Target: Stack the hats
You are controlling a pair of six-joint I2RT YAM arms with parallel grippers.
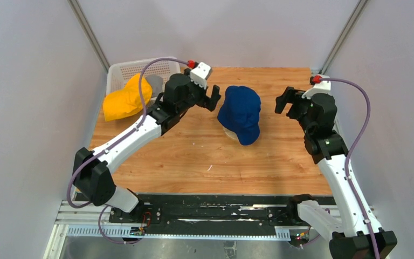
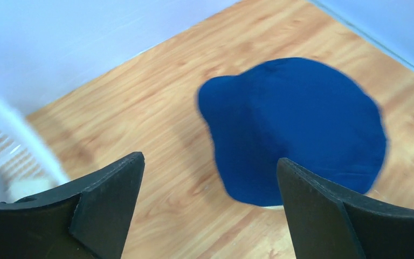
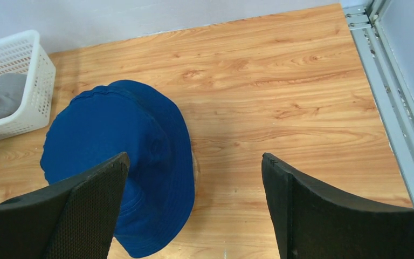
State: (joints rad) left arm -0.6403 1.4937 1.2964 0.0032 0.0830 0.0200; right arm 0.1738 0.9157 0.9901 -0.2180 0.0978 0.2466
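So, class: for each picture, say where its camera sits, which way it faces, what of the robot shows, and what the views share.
Top external: above and behind the arm bases, facing down on the table; both arms show, left gripper and right gripper open beside the navy hat.
Left wrist: on the left arm, facing down past its own fingers at that hat.
Right wrist: same on the right arm, own fingers in front.
Shared: all three show the navy hat and the white basket.
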